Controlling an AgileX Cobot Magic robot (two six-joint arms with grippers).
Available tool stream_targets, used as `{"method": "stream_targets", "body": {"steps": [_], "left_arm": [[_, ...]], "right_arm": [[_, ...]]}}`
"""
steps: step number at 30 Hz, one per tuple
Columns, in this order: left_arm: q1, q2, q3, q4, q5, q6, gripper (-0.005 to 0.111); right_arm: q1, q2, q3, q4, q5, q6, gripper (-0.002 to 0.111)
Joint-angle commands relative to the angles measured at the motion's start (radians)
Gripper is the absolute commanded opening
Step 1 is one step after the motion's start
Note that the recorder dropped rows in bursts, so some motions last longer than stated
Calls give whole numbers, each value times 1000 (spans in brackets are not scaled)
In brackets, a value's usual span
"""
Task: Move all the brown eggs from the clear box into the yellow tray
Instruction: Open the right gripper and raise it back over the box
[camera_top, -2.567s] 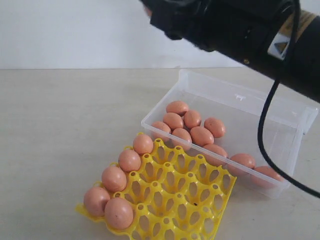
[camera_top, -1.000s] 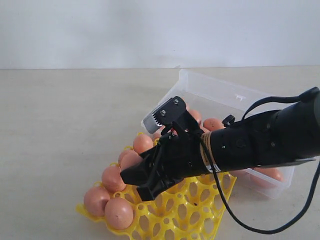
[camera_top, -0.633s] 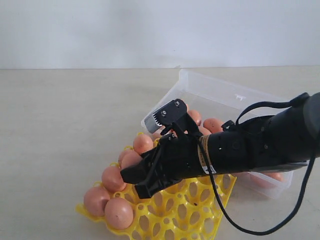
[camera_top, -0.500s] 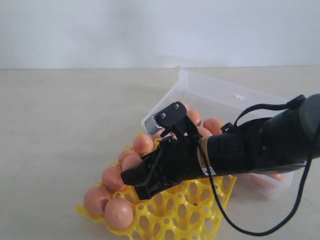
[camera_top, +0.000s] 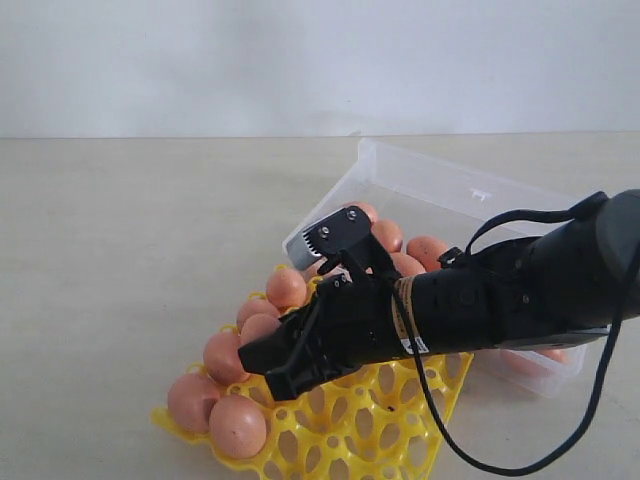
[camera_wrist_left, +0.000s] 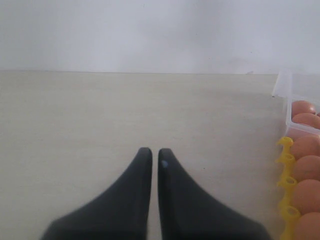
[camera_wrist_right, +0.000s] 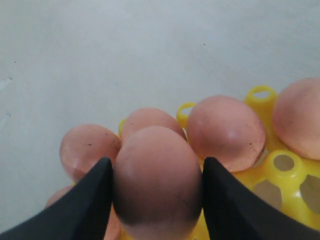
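The egg (camera_wrist_right: 157, 180) sits between the two black fingers of my right gripper (camera_wrist_right: 156, 167). One finger presses each side and the rounded end pokes out past the tips. I hold it over the left part of the tray (camera_top: 385, 425), just beside the row of eggs (camera_top: 226, 355) already seated along the tray's left edge. Whether it touches a cup I cannot tell; in the exterior view my own fingers hide it. Five eggs show in the tray there, four down the left edge and one at the near corner. The cups to their right stand open.

The box (camera_top: 470, 195) lies at the far right, touching the tray's far corner. More eggs (camera_top: 427, 250) are bunched in its left end, and my right arm crosses in front of some of them.

My left gripper (camera_wrist_left: 151, 156) is well left of the tray over bare table (camera_wrist_left: 75, 125). Its fingers are pressed nearly together with only a thin slit between them, and nothing is in them.
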Motion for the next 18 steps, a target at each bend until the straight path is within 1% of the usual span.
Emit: {"method": "stream_targets", "body": {"steps": [1,4,8,18], "left_arm": [[-5,-3,4,3,-8,3,4],[-5,-3,4,3,-8,3,4],[-5,-3,4,3,-8,3,4],[-5,-3,4,3,-8,3,4]], "right_arm": [[16,-2,-3,-12,0,21,0],[22,-2,-3,-59,23,19,0],[22,-2,-3,-47,78,19,0],[22,-2,-3,-51,61,31,1]]}}
